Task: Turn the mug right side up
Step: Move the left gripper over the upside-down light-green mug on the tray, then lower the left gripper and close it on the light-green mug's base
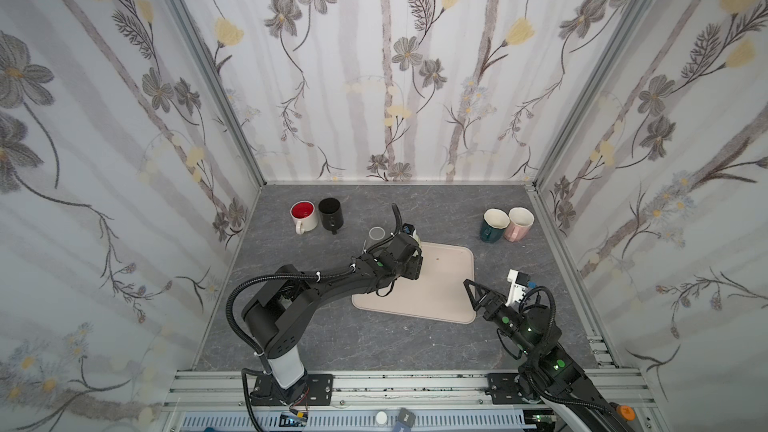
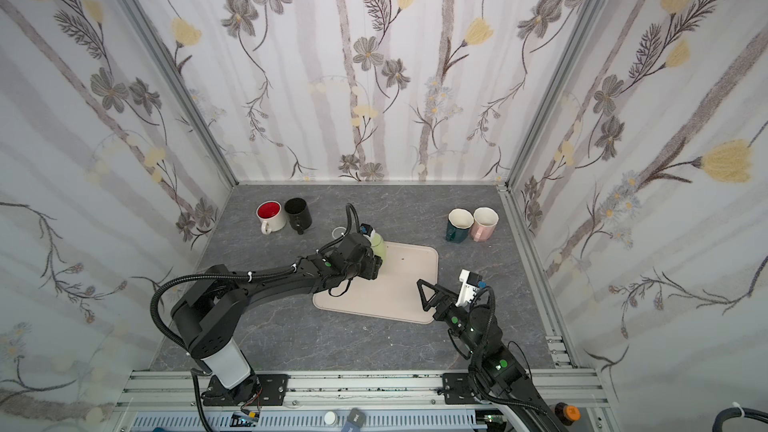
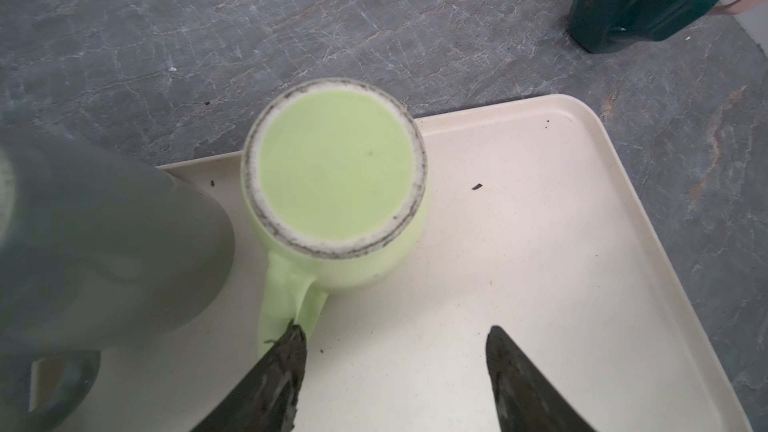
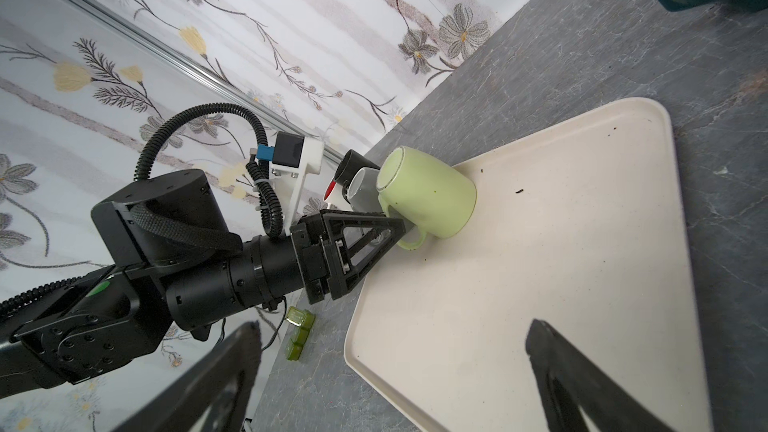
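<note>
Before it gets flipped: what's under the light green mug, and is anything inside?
The green mug stands mouth-down on the cream tray, near the middle of its far edge. Its interior is covered, so nothing inside can be checked.

We are seeing the upturned mug (image 3: 336, 168) sitting near the middle of the tray's (image 3: 540, 243) far edge, one mug pair (image 1: 322, 214) behind left, another pair (image 1: 508, 223) behind right.

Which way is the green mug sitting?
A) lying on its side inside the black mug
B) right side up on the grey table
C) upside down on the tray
C: the green mug shows its flat bottom on top, and its open end rests down on the cream tray.
</note>
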`<action>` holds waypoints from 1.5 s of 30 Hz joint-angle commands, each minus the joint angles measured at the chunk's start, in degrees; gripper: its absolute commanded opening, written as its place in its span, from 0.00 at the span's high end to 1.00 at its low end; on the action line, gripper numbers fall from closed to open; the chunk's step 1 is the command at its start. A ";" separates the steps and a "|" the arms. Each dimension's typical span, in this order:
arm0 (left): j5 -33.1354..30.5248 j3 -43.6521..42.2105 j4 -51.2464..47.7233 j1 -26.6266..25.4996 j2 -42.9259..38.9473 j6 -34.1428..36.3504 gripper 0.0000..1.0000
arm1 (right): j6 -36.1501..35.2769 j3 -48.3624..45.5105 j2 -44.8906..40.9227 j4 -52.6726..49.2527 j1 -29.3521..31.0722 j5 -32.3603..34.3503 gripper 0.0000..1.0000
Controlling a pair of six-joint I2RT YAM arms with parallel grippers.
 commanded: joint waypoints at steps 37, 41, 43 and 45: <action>6.06 2.09 2.32 2.22 2.41 1.97 0.19 | 1.70 -2.95 -5.67 -4.14 -0.39 1.66 0.00; 8.45 1.83 2.39 2.24 2.03 0.92 0.26 | 1.66 -3.03 -5.78 -4.42 -0.38 1.90 0.00; 8.04 2.01 1.06 2.24 1.81 -0.36 0.26 | 1.61 -3.12 -5.79 -4.70 -0.39 1.89 0.00; 5.33 3.03 -1.30 2.24 2.11 -1.57 0.29 | 1.62 -3.21 -5.76 -4.83 -0.38 1.88 0.00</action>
